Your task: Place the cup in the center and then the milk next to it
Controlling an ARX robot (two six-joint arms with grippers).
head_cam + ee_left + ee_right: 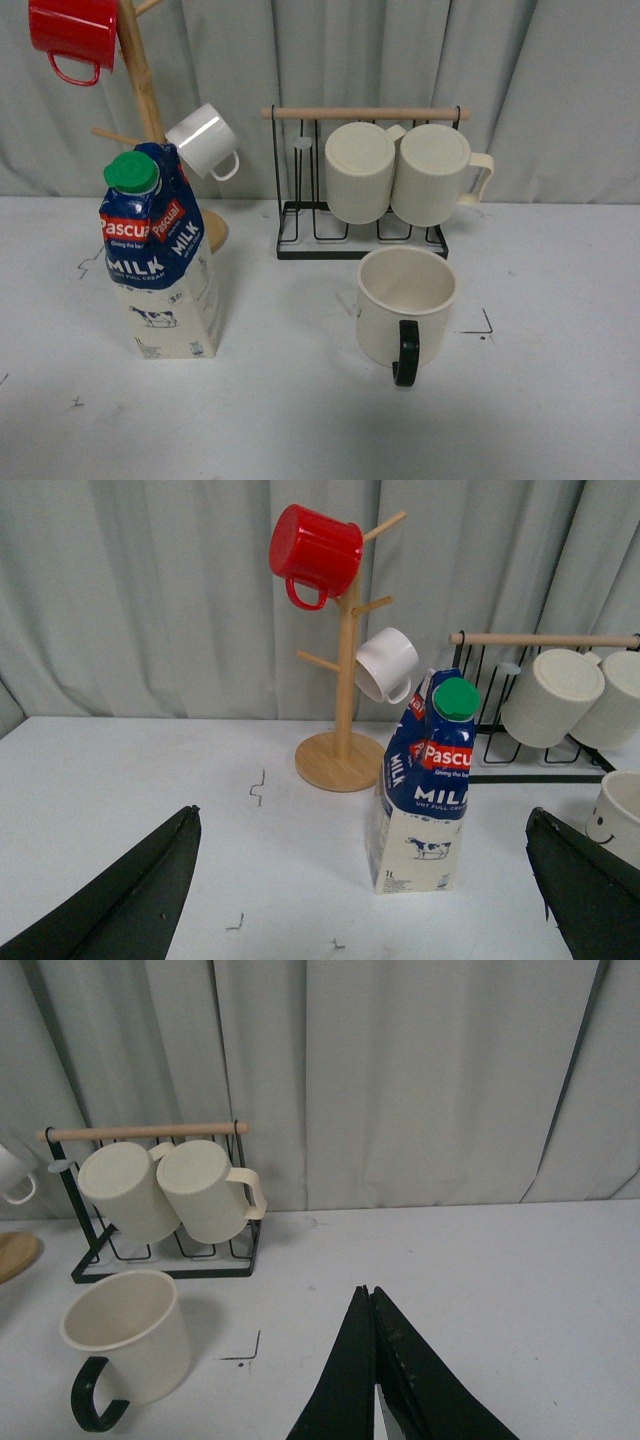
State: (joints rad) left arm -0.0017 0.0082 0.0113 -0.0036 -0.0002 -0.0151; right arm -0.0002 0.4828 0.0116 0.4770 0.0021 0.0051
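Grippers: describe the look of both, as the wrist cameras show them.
The left gripper has matte black fingers, broad wedges tapering to blunt tips. The right gripper has black fingers, long and narrowing to sharp points, with a pale sliver low between them. No cables or markings show.

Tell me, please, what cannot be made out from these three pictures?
The cup: its smiley side faces away in the front view, and the left wrist view's edge cuts the cup off.
The red mug: cut off by the front view's top edge.
The milk: the carton's small print is too small to read.
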